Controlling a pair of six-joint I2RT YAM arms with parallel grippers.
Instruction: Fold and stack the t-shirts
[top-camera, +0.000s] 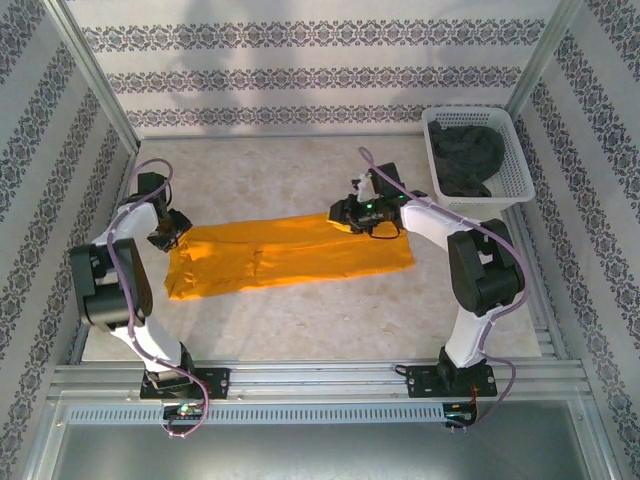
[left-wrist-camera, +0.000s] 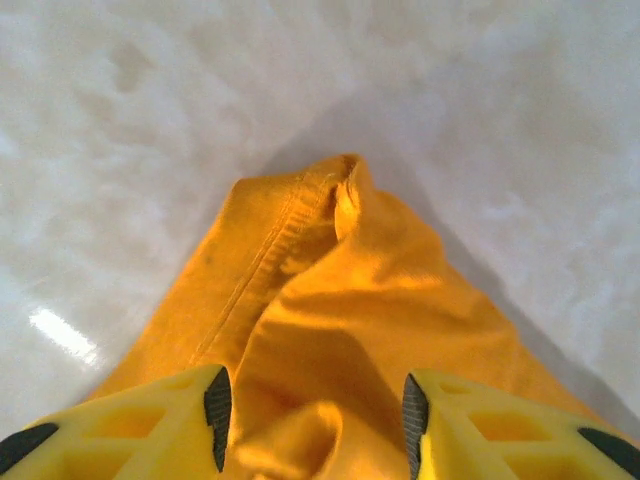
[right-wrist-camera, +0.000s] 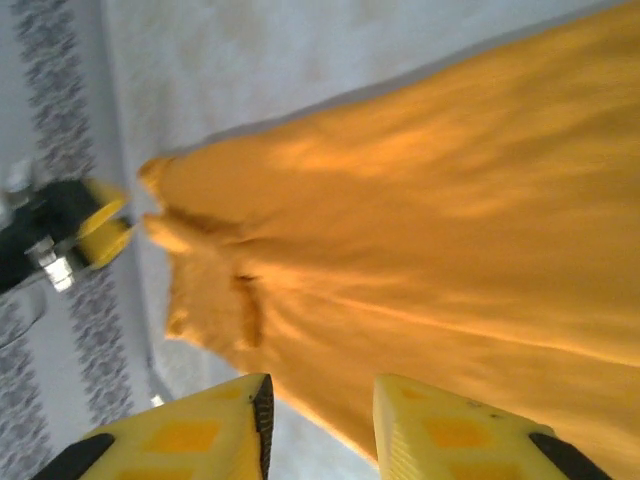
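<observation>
The left arm stood with its elbow raised above its base, forearm angled down toward the left end of the mustard-orange t-shirt (top-camera: 290, 255). The left gripper (left-wrist-camera: 312, 410) hung over that end, jaws apart, straddling a bunched fold of the cloth. The right arm bent back over the shirt's right end. The right gripper (right-wrist-camera: 320, 405) hovered by the shirt's far edge, jaws parted narrowly.
</observation>
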